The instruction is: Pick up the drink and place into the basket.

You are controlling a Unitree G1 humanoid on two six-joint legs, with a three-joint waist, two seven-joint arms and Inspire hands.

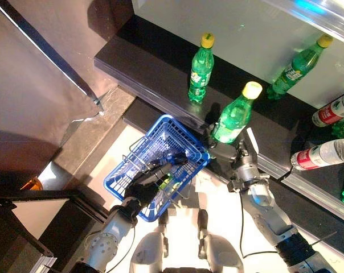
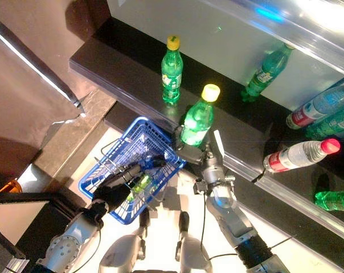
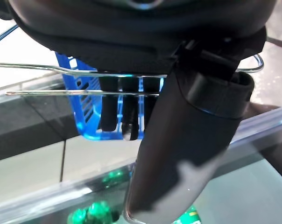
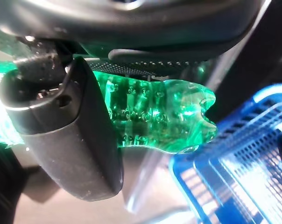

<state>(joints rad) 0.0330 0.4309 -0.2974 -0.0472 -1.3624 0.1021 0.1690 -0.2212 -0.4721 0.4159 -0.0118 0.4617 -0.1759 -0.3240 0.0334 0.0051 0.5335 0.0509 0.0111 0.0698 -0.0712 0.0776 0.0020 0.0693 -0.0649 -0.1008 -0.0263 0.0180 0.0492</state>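
My right hand (image 1: 240, 162), frame centre: clamped round green soda bottle (image 1: 234, 116). My left hand (image 1: 155, 176): curled on blue basket (image 1: 139, 156) handles. Risk: bottle strikes rim, basket tips

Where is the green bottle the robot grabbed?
The green bottle is gripped in the right hand, raised just right of the blue basket that the left hand holds by its handles.

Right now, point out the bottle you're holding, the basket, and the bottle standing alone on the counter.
held green bottle (image 1: 233, 118), left eye view, on its body.
blue basket (image 1: 171, 126), left eye view, on its far rim.
standing green bottle (image 1: 201, 71), left eye view, on its label.
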